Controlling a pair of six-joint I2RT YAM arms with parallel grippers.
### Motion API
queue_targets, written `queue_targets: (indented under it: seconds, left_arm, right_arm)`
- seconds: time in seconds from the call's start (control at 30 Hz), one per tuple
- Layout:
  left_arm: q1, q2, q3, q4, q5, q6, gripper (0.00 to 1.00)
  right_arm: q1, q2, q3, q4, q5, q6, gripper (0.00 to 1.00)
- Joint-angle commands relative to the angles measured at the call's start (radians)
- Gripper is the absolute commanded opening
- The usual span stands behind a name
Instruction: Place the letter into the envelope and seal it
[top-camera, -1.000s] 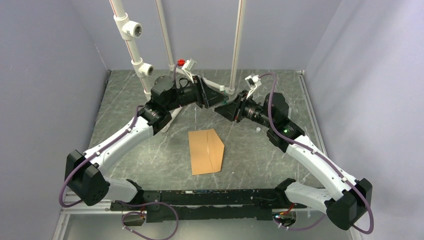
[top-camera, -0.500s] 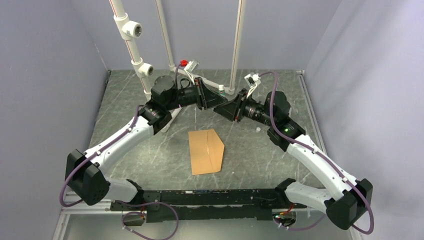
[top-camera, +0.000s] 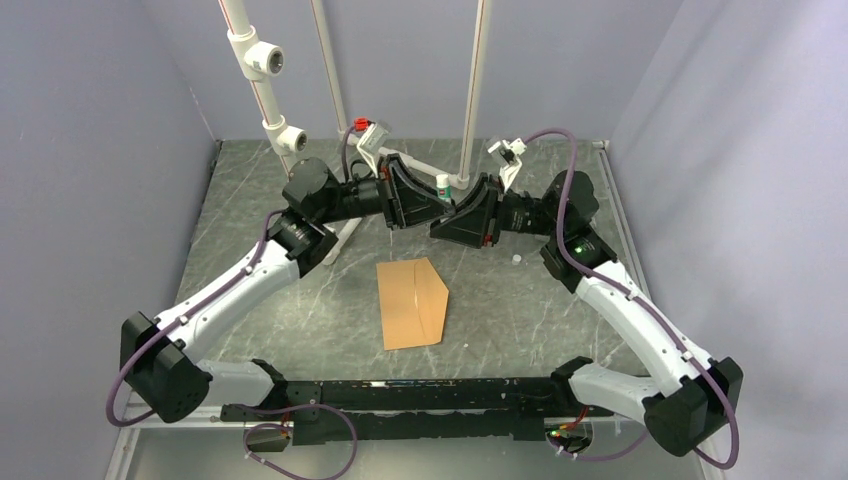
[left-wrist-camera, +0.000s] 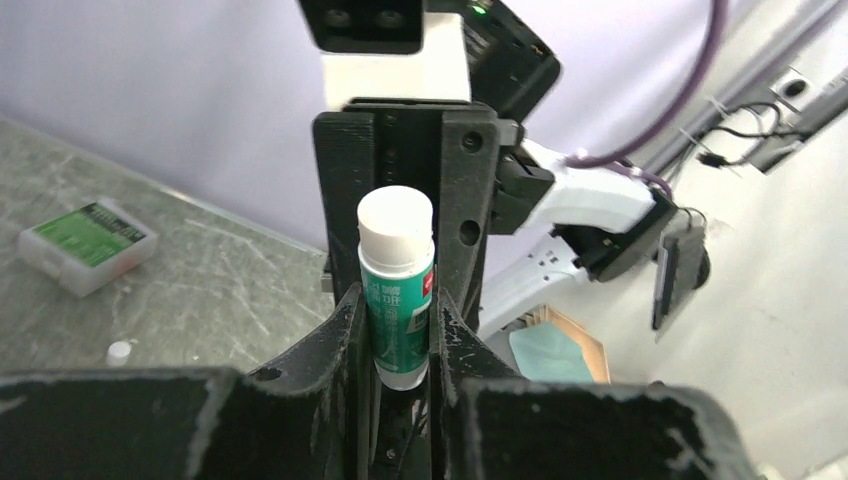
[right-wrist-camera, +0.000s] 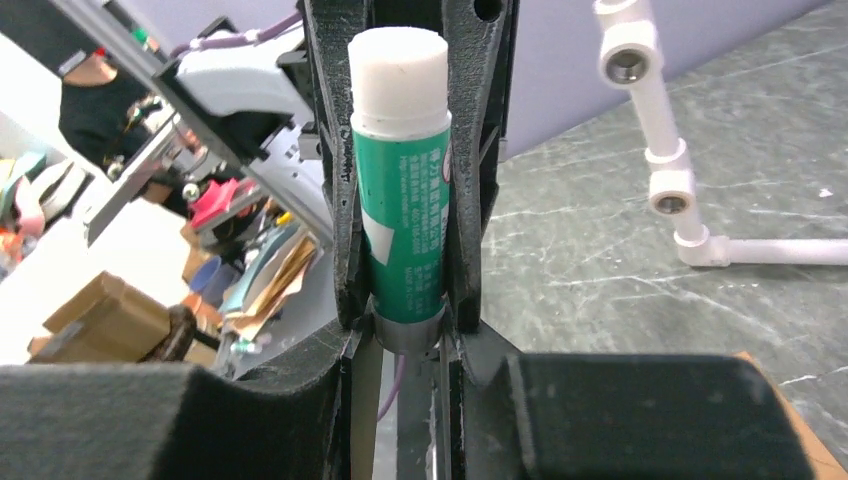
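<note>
The kraft-brown envelope (top-camera: 412, 302) lies flat on the table between the arms, its pointed flap side to the right. One corner of it shows in the right wrist view (right-wrist-camera: 805, 440). The letter is not in view. Both grippers meet in the air above the far middle of the table, on a green glue stick (top-camera: 441, 185) with whitish ends. My left gripper (top-camera: 432, 204) is shut on one end of the stick (left-wrist-camera: 397, 300). My right gripper (top-camera: 452, 208) is shut on the same end.
White PVC pipes (top-camera: 270, 100) stand at the back, with one pipe lying on the table (right-wrist-camera: 770, 250). A small white cap (top-camera: 516, 259) lies near the right arm. A small clear box with a green label (left-wrist-camera: 88, 245) sits on the table.
Both wrists have risen and turned. The grippers now face each other end to end, and the glue stick shows between them. The envelope has not moved.
</note>
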Motion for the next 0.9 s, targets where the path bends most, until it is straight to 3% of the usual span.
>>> queue_targets:
  seconds: [0.0,0.03,0.1,0.13,0.2,0.3,0.47,0.87]
  left_arm:
    - [0.010,-0.029,0.007,0.081,0.005,0.070,0.02]
    - [0.010,-0.033,0.009,0.065,-0.019,0.070,0.03]
    - [0.010,-0.044,0.023,-0.001,-0.101,0.081,0.02]
    - [0.009,-0.050,0.029,-0.034,-0.150,0.084,0.03]
    - [0.008,-0.061,0.038,-0.093,-0.241,0.071,0.02]
    - [0.010,-0.065,0.060,-0.150,-0.317,0.015,0.02]
    - [0.010,-0.060,0.139,-0.248,-0.354,-0.018,0.02]
    - [0.010,-0.039,0.153,-0.278,-0.393,-0.096,0.02]
  right_arm:
    - [0.009,-0.023,0.097,-0.070,-0.220,-0.022,0.10]
    - [0.009,-0.025,0.137,-0.215,-0.149,-0.125,0.34]
    - [0.009,-0.030,0.189,-0.381,0.017,-0.246,0.67]
    - [0.009,-0.038,0.193,-0.402,0.110,-0.259,0.75]
    - [0.011,-0.071,0.179,-0.414,0.342,-0.263,0.82]
    - [0.019,-0.127,0.107,-0.351,0.572,-0.227,0.81]
    - [0.065,-0.194,0.069,-0.277,0.774,-0.214,0.71]
    - [0.157,-0.079,0.131,-0.127,0.760,-0.156,0.68]
